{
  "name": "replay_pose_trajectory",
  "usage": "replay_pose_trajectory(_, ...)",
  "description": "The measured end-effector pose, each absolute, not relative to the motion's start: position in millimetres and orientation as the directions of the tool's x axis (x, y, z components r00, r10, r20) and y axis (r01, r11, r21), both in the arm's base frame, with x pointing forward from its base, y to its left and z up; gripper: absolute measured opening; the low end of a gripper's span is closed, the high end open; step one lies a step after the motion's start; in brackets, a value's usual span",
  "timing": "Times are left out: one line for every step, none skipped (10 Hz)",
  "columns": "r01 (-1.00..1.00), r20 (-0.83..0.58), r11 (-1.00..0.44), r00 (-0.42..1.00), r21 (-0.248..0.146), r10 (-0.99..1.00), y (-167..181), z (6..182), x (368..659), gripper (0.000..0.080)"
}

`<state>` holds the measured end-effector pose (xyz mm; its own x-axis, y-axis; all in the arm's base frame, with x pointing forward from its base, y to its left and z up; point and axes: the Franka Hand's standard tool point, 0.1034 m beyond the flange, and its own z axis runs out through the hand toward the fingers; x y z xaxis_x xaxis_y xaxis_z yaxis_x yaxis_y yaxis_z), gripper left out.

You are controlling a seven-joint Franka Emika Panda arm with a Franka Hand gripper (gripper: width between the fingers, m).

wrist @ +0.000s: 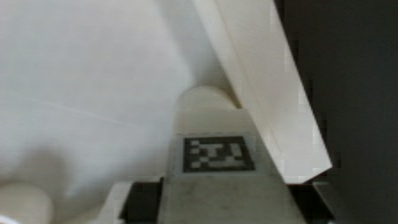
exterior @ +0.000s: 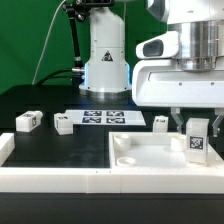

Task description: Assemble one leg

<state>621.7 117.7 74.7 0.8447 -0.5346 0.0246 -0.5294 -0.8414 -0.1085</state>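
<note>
My gripper (exterior: 197,122) is shut on a leg (exterior: 197,139), a small white block with a black-and-white tag, and holds it upright over the near right corner of the large flat white square piece (exterior: 150,152). In the wrist view the leg (wrist: 222,150) runs from between the dark fingers (wrist: 143,202) toward a round socket at the piece's raised edge (wrist: 258,70). Three other legs lie on the black table: one at the exterior view's left (exterior: 27,122), one beside it (exterior: 64,124), and one by the gripper (exterior: 161,122).
The marker board (exterior: 106,117) lies flat behind the legs. The robot's white base (exterior: 104,60) stands at the back. A white rail (exterior: 60,182) runs along the front edge, with a raised end (exterior: 5,148) at the exterior view's left.
</note>
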Motion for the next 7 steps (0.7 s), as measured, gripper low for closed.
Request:
replay_pose_trajectory(-0.631, 0.014, -0.768, 0.771, -0.109, -0.636, 118.2, 74.3, 621.6, 0.0291)
replay_pose_trajectory(-0.709, 0.003, -0.697, 0.701, -0.109, -0.713, 118.3, 74.4, 621.7, 0.0291)
replay_pose_trajectory(-0.787, -0.012, -0.607, 0.611, -0.111, -0.791, 118.3, 74.3, 621.7, 0.0291)
replay_pose_trajectory(-0.850, -0.027, -0.515, 0.521, -0.112, -0.853, 117.8, 74.3, 621.8, 0.0291)
replay_pose_trajectory(-0.878, -0.035, -0.466, 0.472, -0.111, -0.881, 117.5, 74.4, 621.9, 0.0291)
replay_pose_trajectory(-0.925, -0.054, -0.363, 0.370, -0.107, -0.927, 118.5, 74.2, 621.3, 0.0291)
replay_pose_trajectory(-0.949, -0.064, -0.299, 0.306, -0.103, -0.950, 119.5, 73.9, 621.1, 0.0291)
